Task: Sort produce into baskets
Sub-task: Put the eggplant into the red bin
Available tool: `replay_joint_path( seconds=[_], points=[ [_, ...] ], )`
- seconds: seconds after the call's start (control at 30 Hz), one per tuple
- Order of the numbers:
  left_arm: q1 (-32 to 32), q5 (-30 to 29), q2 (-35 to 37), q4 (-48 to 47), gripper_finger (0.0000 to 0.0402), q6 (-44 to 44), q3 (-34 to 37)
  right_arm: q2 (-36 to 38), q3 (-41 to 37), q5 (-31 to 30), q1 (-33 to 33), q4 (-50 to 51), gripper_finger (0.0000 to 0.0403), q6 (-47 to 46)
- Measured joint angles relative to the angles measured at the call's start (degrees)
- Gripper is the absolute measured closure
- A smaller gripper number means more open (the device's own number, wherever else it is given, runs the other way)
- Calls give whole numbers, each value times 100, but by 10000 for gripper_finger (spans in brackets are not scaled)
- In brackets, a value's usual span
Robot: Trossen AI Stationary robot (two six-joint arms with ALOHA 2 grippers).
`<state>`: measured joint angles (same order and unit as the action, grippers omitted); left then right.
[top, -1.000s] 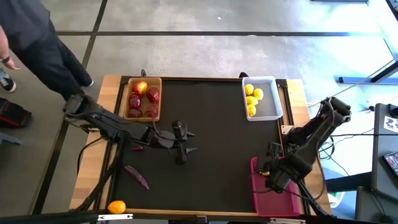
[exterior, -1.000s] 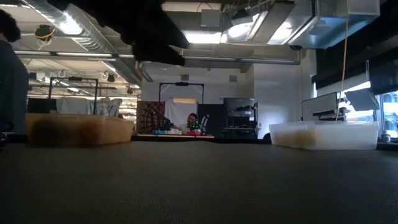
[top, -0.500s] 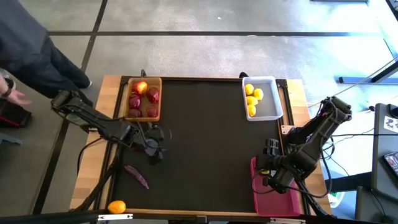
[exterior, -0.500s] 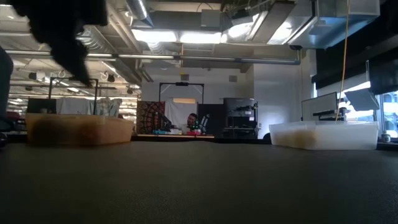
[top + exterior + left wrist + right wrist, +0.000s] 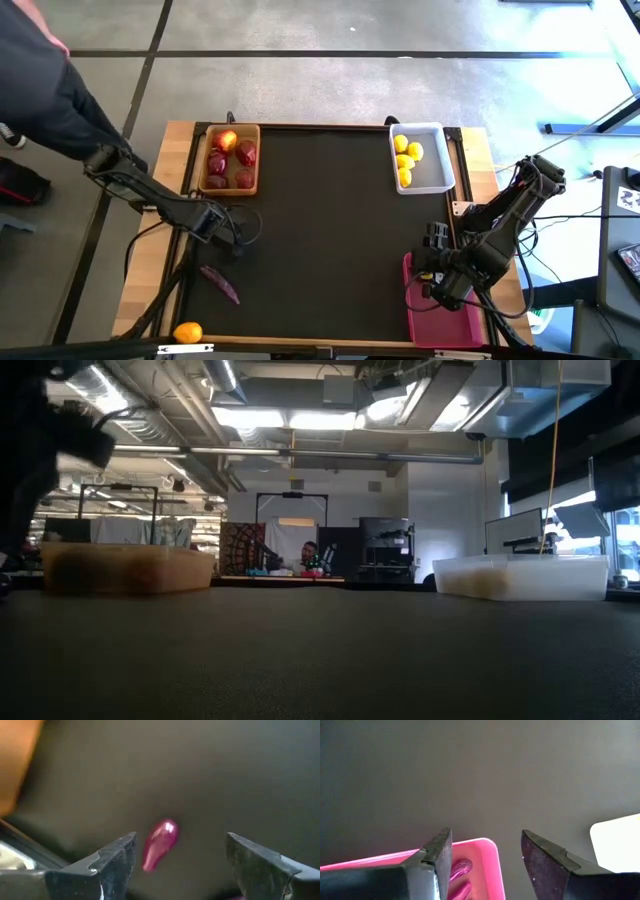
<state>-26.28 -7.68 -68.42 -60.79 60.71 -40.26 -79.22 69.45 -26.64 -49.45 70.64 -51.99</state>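
Purple piece (image 5: 160, 844) between open left jaws

No text, label, brand or number can be read anywhere (background signage is too blurred).

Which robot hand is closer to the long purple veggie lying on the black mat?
The left. The left gripper hovers open just beside the purple piece, on the mat's left side. The right gripper waits, open, far across the table by the pink basket.

Person in dark clothing (image 5: 45, 85), black table mat (image 5: 320, 230), ceiling lights (image 5: 300, 418)
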Motion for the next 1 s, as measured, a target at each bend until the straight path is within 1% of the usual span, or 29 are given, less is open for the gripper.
replay_joint_path(
  seconds=[0.07,0.13,0.33,0.47,0.6,0.7,0.87,1.0],
  points=[
    [17,251,0,10,108,69,169,-2,-2,-81,-1,1,205,4],
    [24,357,0,11,108,92,310,-2,-2,-143,-2,1,205,28],
    [76,385,-2,85,108,89,545,-2,-5,-230,-2,1,205,149],
    [150,462,-4,364,108,-94,733,-2,-7,-288,-2,1,205,151],
    [207,461,-89,443,113,-247,792,-2,-7,-286,-2,2,205,151],
    [207,461,-195,450,138,-401,794,-2,-7,-278,-2,2,205,151],
    [207,459,-329,553,204,-654,794,-2,-7,-283,-2,20,205,175],
    [201,333,-354,790,253,-974,794,-4,-7,-285,-2,89,205,282]
  ],
)
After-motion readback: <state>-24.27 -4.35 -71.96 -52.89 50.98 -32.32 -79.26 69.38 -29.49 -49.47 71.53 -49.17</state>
